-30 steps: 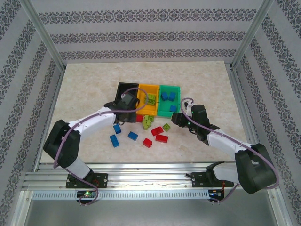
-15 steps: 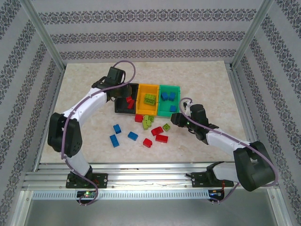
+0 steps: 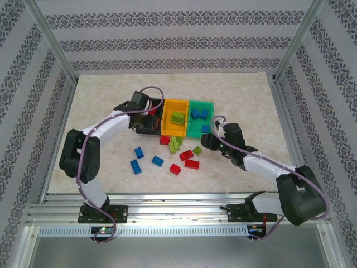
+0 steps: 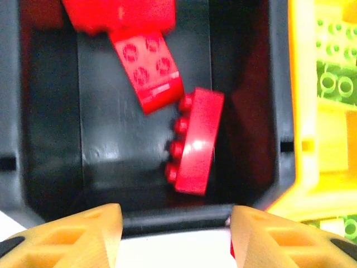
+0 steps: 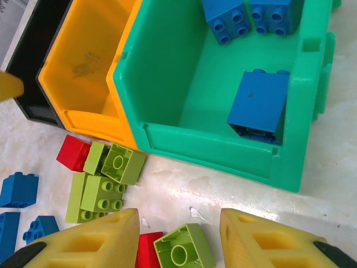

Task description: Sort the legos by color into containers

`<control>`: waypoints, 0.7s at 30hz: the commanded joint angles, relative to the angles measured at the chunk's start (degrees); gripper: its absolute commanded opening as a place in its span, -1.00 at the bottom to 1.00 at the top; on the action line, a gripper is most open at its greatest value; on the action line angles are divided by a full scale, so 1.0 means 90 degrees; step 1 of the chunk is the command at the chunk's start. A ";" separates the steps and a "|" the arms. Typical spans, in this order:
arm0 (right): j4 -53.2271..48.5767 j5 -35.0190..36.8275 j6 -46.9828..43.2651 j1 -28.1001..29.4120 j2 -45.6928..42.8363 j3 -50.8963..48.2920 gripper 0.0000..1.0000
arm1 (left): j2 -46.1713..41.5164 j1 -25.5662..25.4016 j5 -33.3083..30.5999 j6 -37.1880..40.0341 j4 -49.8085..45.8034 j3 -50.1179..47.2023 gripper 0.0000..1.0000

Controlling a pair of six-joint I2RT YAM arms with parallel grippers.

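Observation:
My left gripper (image 3: 148, 117) hangs open over the black bin (image 3: 146, 132). In the left wrist view its fingertips (image 4: 83, 234) stand at the bin's near wall with nothing between them, and three red legos (image 4: 146, 70) (image 4: 195, 142) lie inside. The orange-yellow bin (image 3: 177, 106) holds lime legos (image 3: 178, 117). The green bin (image 5: 184, 84) holds three blue legos (image 5: 259, 106). My right gripper (image 5: 178, 240) is open, low over the table in front of the green bin, near a loose lime lego (image 5: 184, 248). Red (image 3: 192, 164), blue (image 3: 158, 161) and lime (image 3: 175, 145) legos lie loose before the bins.
The three bins stand side by side mid-table. Loose legos spread between both arms: blue ones (image 3: 135, 166) to the left, red ones (image 3: 175, 169) in the middle. Patterned walls and metal posts (image 3: 53, 50) frame the marble table (image 3: 251, 100).
The left gripper rose off the black bin toward the back left, then came back over it. The right gripper stayed almost still.

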 commanded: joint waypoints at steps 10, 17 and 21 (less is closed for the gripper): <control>-0.0158 0.0171 -0.0230 0.0334 0.0038 0.0231 -0.14 | -0.1797 0.0069 0.0879 -0.0131 0.2118 -0.2220 0.04; -0.0709 0.0030 -0.0002 0.0571 -0.0226 0.0090 -0.13 | -0.2277 0.0075 0.0707 -0.0102 0.2821 -0.3072 0.04; -0.1631 0.0122 -0.0197 0.0928 -0.0315 0.0144 0.06 | -0.2408 0.0145 0.0589 -0.0006 0.3060 -0.3345 0.04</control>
